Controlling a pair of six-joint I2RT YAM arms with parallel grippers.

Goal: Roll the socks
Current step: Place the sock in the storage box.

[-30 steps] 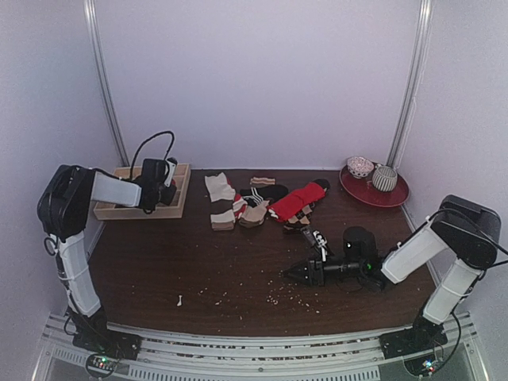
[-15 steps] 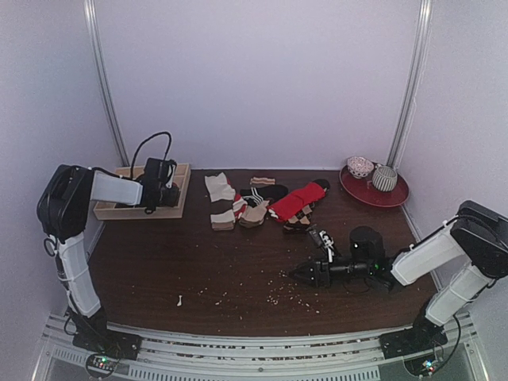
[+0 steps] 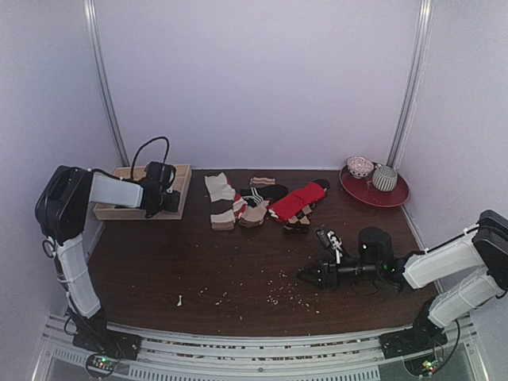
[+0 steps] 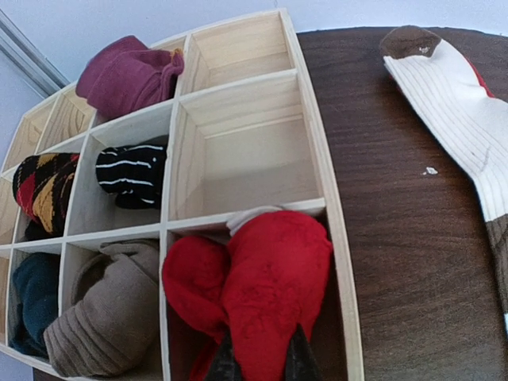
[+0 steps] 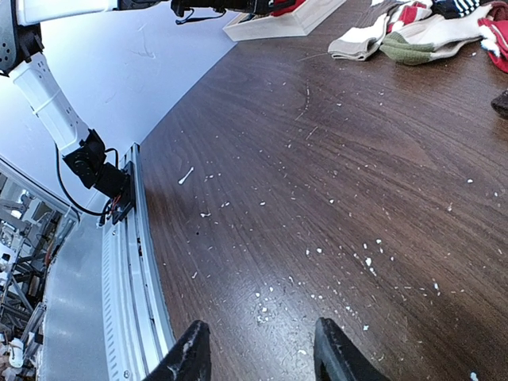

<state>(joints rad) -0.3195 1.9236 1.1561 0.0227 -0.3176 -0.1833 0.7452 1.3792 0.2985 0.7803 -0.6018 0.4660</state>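
The socks [image 4: 266, 270] are a rolled bright red bundle with a cream edge at its top, sitting in the near right compartment of the wooden divider box [image 4: 316, 151]. My left gripper [image 4: 260, 353] is shut on the bundle's lower end, one dark finger on each side. From above, the left gripper [image 3: 165, 198] hangs over the box [image 3: 119, 211] at the back left. My right gripper [image 5: 258, 341] is open and empty, low over bare table; in the top view the right gripper [image 3: 305, 275] is at the front right.
Other compartments hold rolled socks: maroon [image 4: 127, 75], black striped [image 4: 131, 175], taupe [image 4: 107, 313]. A white ribbed sock [image 4: 456, 103] lies right of the box. A loose sock pile [image 3: 258, 202] lies mid-table. A red plate [image 3: 393, 196] with bowls is back right. Crumbs [image 5: 317, 252] dot the wood.
The right arm has drawn back to the right, its open gripper sliding away from the table's middle. The left gripper has sunk slightly lower over the box, still shut on the bundle.
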